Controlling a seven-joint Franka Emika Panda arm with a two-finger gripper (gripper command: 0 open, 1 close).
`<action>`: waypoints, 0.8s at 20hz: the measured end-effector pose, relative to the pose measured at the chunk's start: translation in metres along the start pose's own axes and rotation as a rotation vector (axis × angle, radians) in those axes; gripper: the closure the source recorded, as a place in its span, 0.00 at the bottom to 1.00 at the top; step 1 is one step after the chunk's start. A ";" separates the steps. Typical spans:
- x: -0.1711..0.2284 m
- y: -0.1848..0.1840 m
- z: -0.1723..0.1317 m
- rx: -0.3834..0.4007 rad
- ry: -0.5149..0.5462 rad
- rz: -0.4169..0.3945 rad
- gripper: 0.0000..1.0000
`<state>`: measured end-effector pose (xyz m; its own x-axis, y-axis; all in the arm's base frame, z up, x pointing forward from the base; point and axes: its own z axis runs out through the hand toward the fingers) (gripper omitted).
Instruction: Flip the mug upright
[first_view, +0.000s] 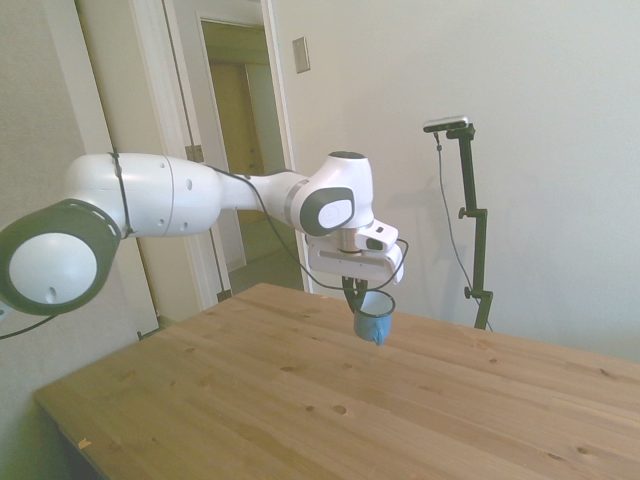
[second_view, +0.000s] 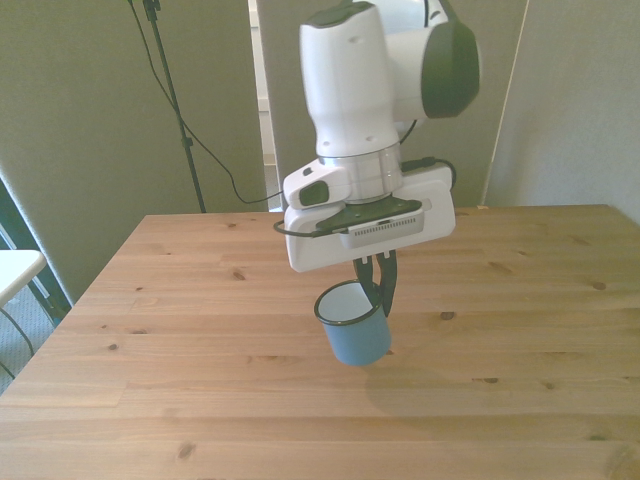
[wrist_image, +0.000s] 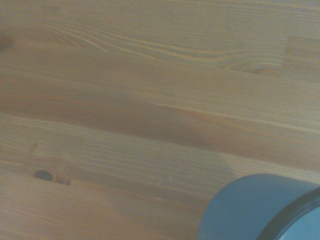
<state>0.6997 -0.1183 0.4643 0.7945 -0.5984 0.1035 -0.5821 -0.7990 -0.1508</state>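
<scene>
The small teal-blue mug (second_view: 352, 331) hangs above the wooden table (second_view: 200, 300), close to upright with its white inside and dark rim facing up. My gripper (second_view: 383, 290) points straight down and is shut on the mug's rim, on the side toward the front view's right. From the side, the mug (first_view: 374, 317) hangs just under the gripper (first_view: 358, 297), a little above the tabletop. In the wrist view a blurred part of the mug's blue wall (wrist_image: 250, 205) shows over the wood.
The table (first_view: 300, 400) carries nothing else, only wood knots. A doorway and white wall stand behind the arm in the side view. Curtains and a cable hang behind the table in the front view.
</scene>
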 end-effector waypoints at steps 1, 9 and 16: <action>-0.008 -0.001 0.003 -0.030 0.020 0.006 1.00; -0.076 0.039 0.039 -0.116 -0.007 0.060 1.00; -0.100 0.059 0.050 -0.129 0.004 0.084 0.00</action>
<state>0.5944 -0.1023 0.3963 0.7418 -0.6632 0.1000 -0.6638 -0.7473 -0.0318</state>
